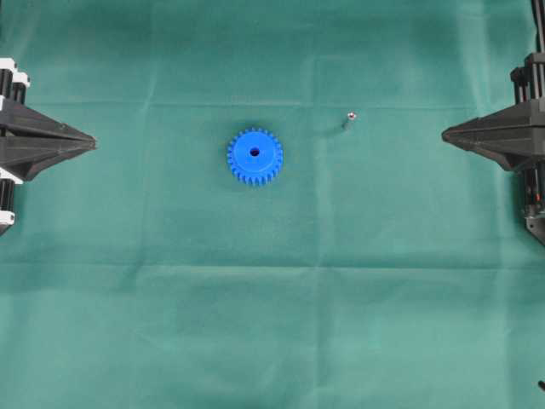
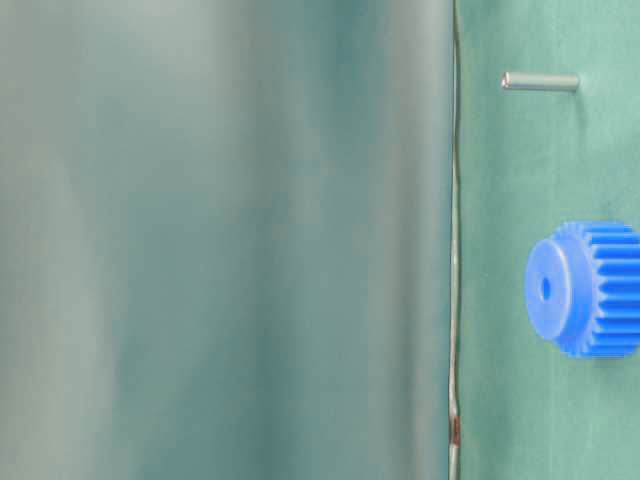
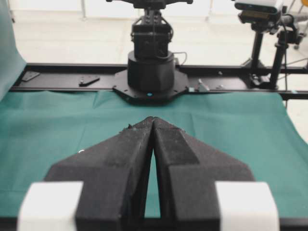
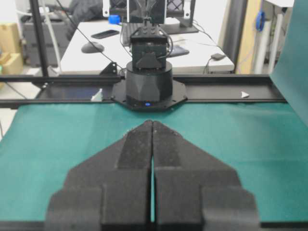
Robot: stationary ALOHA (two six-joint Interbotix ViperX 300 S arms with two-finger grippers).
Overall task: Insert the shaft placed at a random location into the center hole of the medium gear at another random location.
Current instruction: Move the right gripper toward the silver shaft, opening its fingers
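Honestly, the shaft [image 1: 348, 120] at the medium gear's [image 1: 255, 157] two o'clock looks tiny, rigid, slick: pinch mid-length. Both end effectors, left [image 1: 92, 143] and right [image 1: 445, 134], sit closed, empty.

The medium gear [image 2: 590, 288] runs off the table-level view's 3 o'clock edge. From overhead the shaft [image 1: 348, 119] is too small for detail.
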